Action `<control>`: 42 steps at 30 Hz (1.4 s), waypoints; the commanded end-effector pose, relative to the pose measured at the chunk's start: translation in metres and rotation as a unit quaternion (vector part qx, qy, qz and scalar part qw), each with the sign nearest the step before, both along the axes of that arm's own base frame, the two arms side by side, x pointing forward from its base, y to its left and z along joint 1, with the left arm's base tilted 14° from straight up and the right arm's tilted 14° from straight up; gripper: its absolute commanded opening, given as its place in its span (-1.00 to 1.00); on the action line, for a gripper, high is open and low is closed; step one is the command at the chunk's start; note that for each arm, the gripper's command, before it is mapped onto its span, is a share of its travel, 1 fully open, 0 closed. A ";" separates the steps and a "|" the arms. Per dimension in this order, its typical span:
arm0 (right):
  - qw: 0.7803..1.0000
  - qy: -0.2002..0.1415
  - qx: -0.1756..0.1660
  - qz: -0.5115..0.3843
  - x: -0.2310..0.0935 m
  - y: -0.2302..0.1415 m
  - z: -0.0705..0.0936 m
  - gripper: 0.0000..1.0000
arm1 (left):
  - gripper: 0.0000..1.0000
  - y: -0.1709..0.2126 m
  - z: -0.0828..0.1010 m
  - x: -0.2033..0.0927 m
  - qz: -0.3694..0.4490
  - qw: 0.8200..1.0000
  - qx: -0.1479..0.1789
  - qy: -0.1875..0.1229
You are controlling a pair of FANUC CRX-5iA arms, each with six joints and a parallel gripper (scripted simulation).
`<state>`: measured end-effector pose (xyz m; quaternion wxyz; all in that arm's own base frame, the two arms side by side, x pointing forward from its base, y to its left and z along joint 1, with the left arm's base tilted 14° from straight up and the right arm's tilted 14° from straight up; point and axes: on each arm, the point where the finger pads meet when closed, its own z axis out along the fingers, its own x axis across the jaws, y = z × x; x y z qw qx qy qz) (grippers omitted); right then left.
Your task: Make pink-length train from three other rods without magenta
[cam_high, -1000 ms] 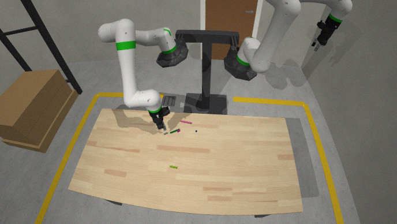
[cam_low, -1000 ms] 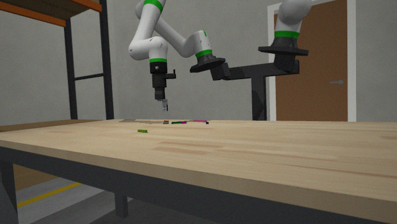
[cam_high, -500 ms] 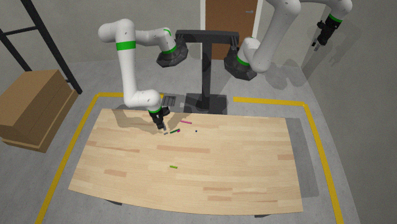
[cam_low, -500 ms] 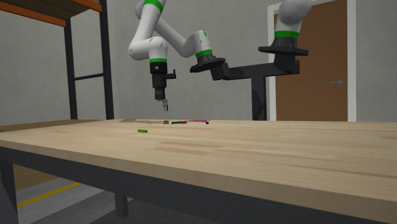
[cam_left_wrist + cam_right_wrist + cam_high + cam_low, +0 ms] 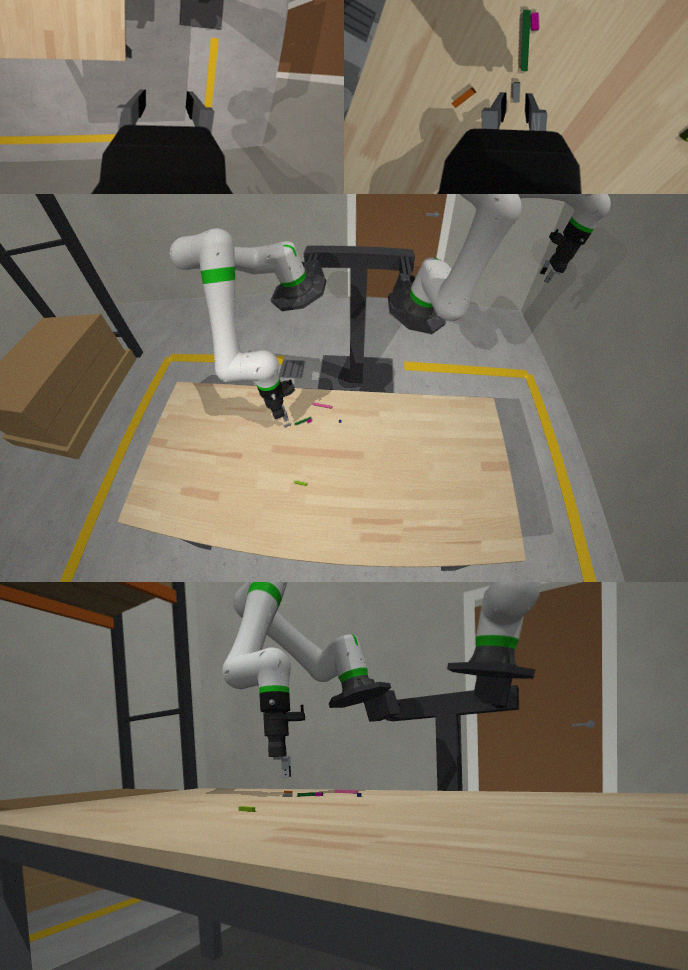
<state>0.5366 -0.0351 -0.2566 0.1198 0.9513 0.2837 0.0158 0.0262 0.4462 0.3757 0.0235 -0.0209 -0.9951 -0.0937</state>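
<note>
Pale wood tabletop (image 5: 320, 504) (image 5: 380, 862), smooth, matt; arms' casings white, smooth; floor (image 5: 200, 564) (image 5: 47, 91) rough, concrete-like.
</note>
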 end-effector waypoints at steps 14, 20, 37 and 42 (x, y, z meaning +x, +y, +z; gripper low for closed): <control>1.000 -0.001 0.000 0.000 0.003 -0.005 -0.020 0.07 | 1.00 0.000 0.001 0.000 0.000 1.000 0.001 0.000; 1.000 -0.001 0.000 0.000 0.004 -0.007 -0.029 0.07 | 1.00 0.000 0.001 0.000 0.000 1.000 0.001 0.000; 1.000 -0.001 0.000 0.000 0.005 -0.010 -0.041 0.07 | 1.00 0.000 0.001 0.000 0.000 1.000 0.001 0.000; 1.000 -0.001 0.000 0.000 0.005 -0.010 -0.042 0.07 | 1.00 0.000 0.001 0.000 0.000 1.000 0.001 0.000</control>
